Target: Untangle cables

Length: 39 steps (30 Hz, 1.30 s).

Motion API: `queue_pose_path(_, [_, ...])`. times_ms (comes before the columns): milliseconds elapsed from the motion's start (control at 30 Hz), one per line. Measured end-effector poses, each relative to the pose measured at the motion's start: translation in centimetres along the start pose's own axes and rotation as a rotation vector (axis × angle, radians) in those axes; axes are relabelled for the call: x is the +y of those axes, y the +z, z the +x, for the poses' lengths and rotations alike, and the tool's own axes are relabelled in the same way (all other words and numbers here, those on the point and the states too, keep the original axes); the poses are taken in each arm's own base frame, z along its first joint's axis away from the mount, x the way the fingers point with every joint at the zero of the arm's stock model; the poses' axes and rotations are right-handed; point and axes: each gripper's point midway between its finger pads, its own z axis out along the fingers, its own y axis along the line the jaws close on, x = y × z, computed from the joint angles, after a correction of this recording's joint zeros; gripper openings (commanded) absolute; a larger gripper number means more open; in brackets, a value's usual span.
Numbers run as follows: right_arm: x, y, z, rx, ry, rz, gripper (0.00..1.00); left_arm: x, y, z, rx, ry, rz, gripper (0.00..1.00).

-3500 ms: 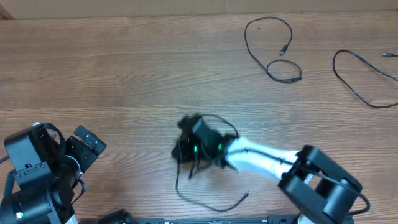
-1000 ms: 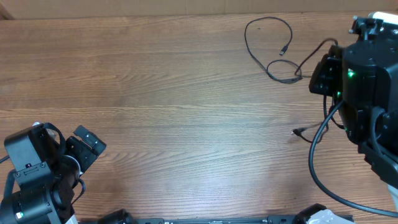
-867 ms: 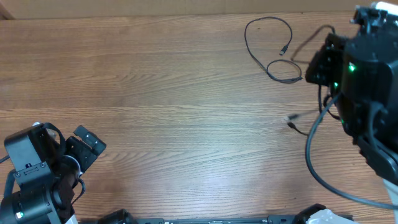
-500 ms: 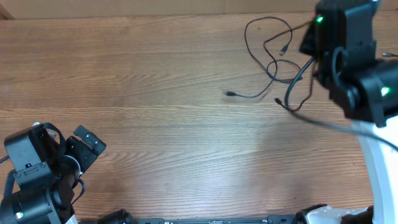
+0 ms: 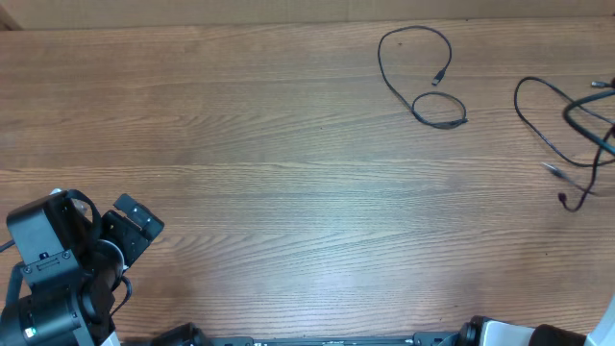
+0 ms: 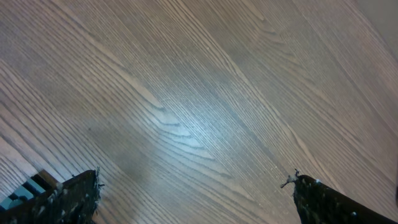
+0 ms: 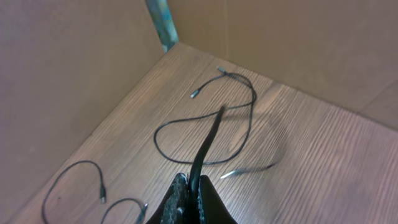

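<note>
My right gripper [image 7: 194, 184] is shut on a thin black cable [image 7: 210, 134] that rises from between the fingers; its loose plug end [image 7: 231, 175] swings blurred over the wood. In the overhead view this cable's end [image 5: 563, 199] dangles near the right edge and the right gripper is out of frame. A second cable [image 7: 186, 127] [image 5: 534, 127] lies looped below it. The third cable [image 5: 423, 72] [image 7: 74, 171] lies apart at the back. My left gripper [image 6: 196, 200] [image 5: 136, 223] stands open over bare wood at the front left.
Brown cardboard walls [image 7: 74, 68] enclose the table's far right corner, with a teal strip [image 7: 163, 22] at the join. The left arm's black body [image 5: 53, 274] fills the front left corner. The right arm's base [image 5: 538, 334] shows at the bottom right edge.
The right arm has swung from the table's middle to the far right and left the overhead view, carrying one cable with it. The left arm has not moved.
</note>
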Motion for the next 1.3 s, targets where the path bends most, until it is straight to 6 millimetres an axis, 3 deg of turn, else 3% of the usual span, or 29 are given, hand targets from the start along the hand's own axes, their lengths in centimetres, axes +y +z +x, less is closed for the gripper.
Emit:
queue_pose_path(400, [3.3,-1.0,2.7,0.141,-0.058,-0.209,0.04,0.0,0.0,0.0,0.000,0.000,0.000,1.00])
queue_pose_path(767, [1.8,-6.4,1.7,0.058,-0.029,-0.297,0.04,0.0,0.0,0.0,0.000,0.000,0.000,1.00])
queue_pose_path(1300, [-0.5,-4.9,4.6,0.177,-0.082,-0.161,0.04,0.0,0.0,0.0,0.000,0.000,-0.001,1.00])
